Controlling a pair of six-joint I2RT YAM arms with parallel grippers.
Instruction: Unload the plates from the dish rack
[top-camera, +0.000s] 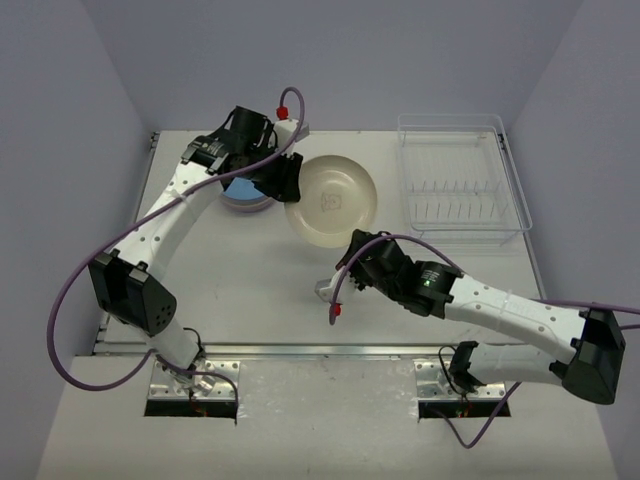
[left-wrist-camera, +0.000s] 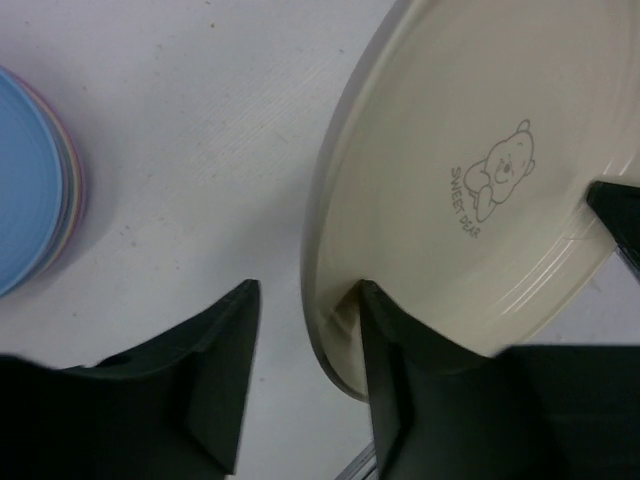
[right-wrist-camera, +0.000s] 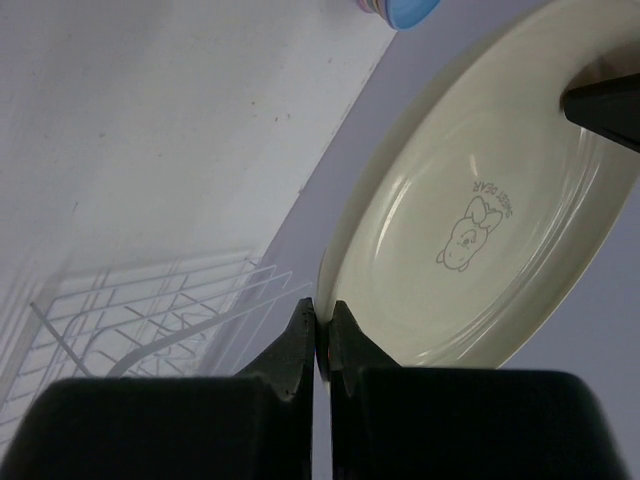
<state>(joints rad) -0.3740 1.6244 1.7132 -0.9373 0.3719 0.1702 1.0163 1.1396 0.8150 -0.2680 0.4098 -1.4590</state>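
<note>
A cream plate (top-camera: 332, 200) with a bear print hangs above the table between both grippers. My right gripper (top-camera: 352, 246) is shut on its near rim; in the right wrist view (right-wrist-camera: 320, 330) the jaws pinch the plate (right-wrist-camera: 480, 230). My left gripper (top-camera: 286, 182) is open with the plate's left rim between its jaws (left-wrist-camera: 305, 370); one finger (left-wrist-camera: 400, 380) rests against the plate's inner face (left-wrist-camera: 480, 180), the other stands clear. The clear dish rack (top-camera: 460, 180) at the back right holds no plates. A plate stack, blue on top (top-camera: 245, 192), lies under the left arm.
The plate stack shows at the left edge of the left wrist view (left-wrist-camera: 25, 190) and at the top of the right wrist view (right-wrist-camera: 400, 10). The rack's wire dividers (right-wrist-camera: 150, 310) lie behind and to the right of the right gripper. Walls close in the table on three sides.
</note>
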